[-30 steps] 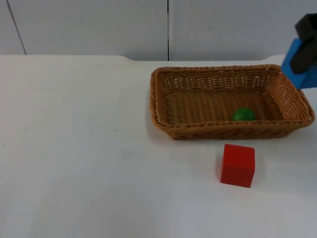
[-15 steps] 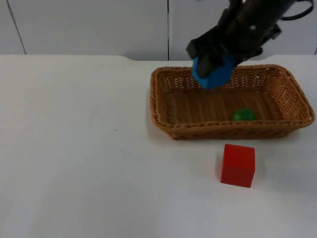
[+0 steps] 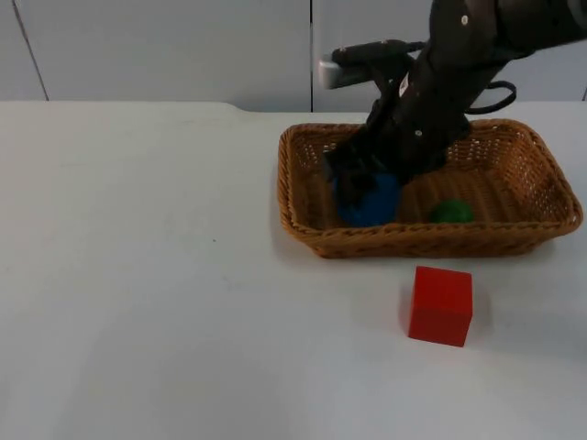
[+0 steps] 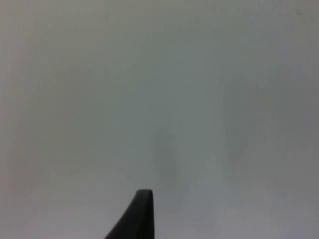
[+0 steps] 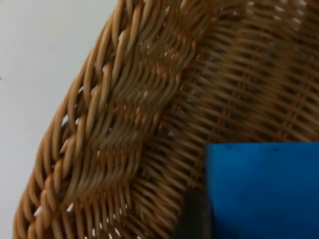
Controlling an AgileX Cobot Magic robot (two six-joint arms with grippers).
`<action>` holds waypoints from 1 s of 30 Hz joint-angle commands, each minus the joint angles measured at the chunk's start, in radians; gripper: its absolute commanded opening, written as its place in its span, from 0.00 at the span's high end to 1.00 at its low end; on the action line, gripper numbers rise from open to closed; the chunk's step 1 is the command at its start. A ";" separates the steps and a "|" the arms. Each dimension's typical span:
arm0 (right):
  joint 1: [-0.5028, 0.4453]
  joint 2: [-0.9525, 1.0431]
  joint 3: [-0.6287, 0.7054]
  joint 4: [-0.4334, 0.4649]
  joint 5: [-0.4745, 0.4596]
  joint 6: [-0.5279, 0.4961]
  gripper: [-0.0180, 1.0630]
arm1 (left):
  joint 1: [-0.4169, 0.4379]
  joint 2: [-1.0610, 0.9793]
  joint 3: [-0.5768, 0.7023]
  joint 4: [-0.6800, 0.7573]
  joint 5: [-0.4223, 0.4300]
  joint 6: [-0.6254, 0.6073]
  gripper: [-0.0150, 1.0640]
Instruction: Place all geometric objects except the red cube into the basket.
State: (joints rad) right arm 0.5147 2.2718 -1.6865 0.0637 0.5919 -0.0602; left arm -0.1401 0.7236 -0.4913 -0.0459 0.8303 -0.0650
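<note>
I have the right end effector [image 3: 367, 183] pinching the blue block [image 3: 371, 202] low inside the basket [image 3: 298, 197], green ball [image 3: 450, 212] at its 3 o'clock; red cube [image 3: 440, 305] sits outside at 5 o'clock. The left arm waits.

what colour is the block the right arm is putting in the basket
Blue. The block shows best in the right wrist view.
</note>
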 commanded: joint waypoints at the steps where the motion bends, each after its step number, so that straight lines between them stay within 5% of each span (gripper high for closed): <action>1: 0.006 -0.010 -0.010 0.010 0.002 -0.004 0.28 | 0.003 -0.005 0.001 -0.006 -0.006 0.001 0.01; 5: 0.006 -0.043 -0.010 0.012 0.002 -0.004 0.20 | 0.003 -0.005 0.001 -0.006 -0.006 0.001 0.01; 21: 0.006 -0.449 0.020 -0.010 0.198 -0.013 0.19 | 0.003 -0.007 -0.001 -0.008 -0.004 0.008 0.01; 30: 0.006 -0.753 0.290 -0.008 0.130 -0.013 0.19 | 0.003 -0.158 -0.005 -0.016 -0.028 0.050 0.01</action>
State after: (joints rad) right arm 0.5147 1.5504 -1.4138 0.0586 0.7334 -0.0635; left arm -0.1401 0.5806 -0.4913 -0.0485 0.8192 -0.0228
